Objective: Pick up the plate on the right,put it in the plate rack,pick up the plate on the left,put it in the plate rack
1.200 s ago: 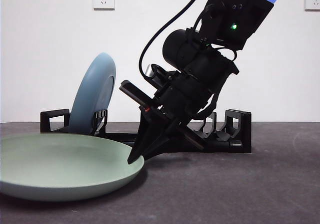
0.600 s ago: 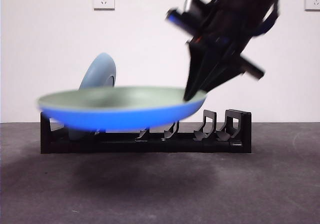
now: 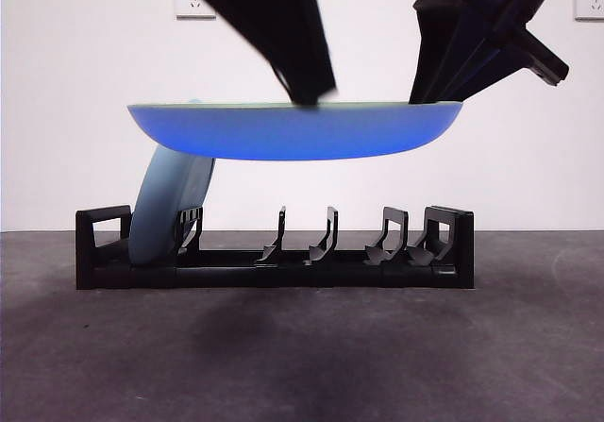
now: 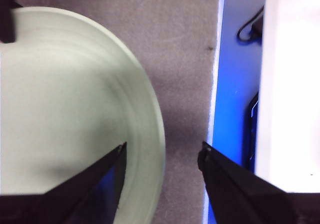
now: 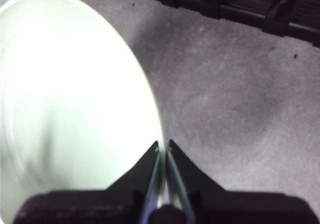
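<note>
1. Bench (image 3: pixel 528 346): dark, bare in front of the plate rack; a faint shadow lies on it beneath the lifted plate.
2. Green plate (image 3: pixel 294 129): airborne, held roughly level, above the bench in front of the plate rack and clear of its prongs. Underside reads blue in the front view; top face reads pale green in both wrist views.
3. Right gripper (image 5: pixel 163 145): jaws clamped together on the green plate's rim, the rim edge pinched between the tips. In the front view it comes down onto the plate's edge above the rack's blocky end.
4. Left gripper (image 4: pixel 162 151): jaws apart, straddling the plate's rim, one jaw over the plate's face and the other outside it. Not closed on anything. In the front view its dark jaw descends to the plate near the middle of the rack's span.
5. Key relation: plate lies flat, but the rack slots take a plate on edge. Judgement: it must be tipped upright, rim downward, before lowering; the left gripper is placed to assist.
6. Plate rack (image 3: pixel 274 261): long axis runs across the view. A blue plate (image 3: pixel 170 200) stands on edge in the slot near one end; remaining prong pairs are empty.
</note>
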Motion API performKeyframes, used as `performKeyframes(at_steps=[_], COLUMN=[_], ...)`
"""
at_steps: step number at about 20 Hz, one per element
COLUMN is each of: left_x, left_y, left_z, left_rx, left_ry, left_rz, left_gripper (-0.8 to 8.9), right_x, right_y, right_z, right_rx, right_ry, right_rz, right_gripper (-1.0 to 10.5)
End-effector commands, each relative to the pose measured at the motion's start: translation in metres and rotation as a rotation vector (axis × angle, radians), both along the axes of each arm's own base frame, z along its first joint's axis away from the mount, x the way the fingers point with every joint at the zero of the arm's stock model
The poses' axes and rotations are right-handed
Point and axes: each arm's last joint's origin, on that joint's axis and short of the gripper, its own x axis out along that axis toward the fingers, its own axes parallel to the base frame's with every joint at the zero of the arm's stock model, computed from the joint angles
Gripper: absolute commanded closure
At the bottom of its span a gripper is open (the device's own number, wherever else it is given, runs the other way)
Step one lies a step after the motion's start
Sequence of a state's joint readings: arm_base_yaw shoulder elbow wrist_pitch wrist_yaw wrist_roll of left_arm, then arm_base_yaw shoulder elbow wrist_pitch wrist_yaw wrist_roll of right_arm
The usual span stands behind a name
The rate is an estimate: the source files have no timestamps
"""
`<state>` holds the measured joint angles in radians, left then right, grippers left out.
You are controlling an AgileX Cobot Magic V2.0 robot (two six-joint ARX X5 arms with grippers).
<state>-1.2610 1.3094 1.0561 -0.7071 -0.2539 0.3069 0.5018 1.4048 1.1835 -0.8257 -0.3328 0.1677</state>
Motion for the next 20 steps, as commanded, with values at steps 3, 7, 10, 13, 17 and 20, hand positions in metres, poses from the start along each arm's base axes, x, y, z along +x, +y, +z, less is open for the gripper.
performKeyframes(at_steps=[3,7,10,13,17,20], left_x=[0.003,0.003,0.003,0.003,0.004,0.006], left_y=[-0.014,-0.015,-0.015,-0.017,-0.020,-0.027], left_z=[-0.016,-0.018,-0.018,-0.017,-0.015,-0.009], left_rx=[0.050,0.056,0.054,0.039,-0.016,-0.155], left_ry=[-0.020,-0.017,-0.019,-0.023,-0.017,0.030], left_rz=[0.003,0.001,0.003,0.003,0.022,0.070], left_gripper=[6.64,8.22,8.22,8.22,8.22,8.22], right_x=[-0.005,-0.009,-0.012,-0.016,-0.022,-0.031], right_y=[-0.002,-0.004,-0.006,-0.011,-0.031,-0.053], right_z=[0.004,0.009,0.013,0.020,0.039,0.064], right_rx=[0.003,0.011,0.020,0.030,0.045,-0.011], right_ry=[-0.001,-0.019,-0.035,-0.061,-0.165,-0.370], right_rz=[0.014,0.016,0.016,0.006,-0.073,-0.244], right_gripper=[9.6,9.6,9.5,9.3,7.5,7.6])
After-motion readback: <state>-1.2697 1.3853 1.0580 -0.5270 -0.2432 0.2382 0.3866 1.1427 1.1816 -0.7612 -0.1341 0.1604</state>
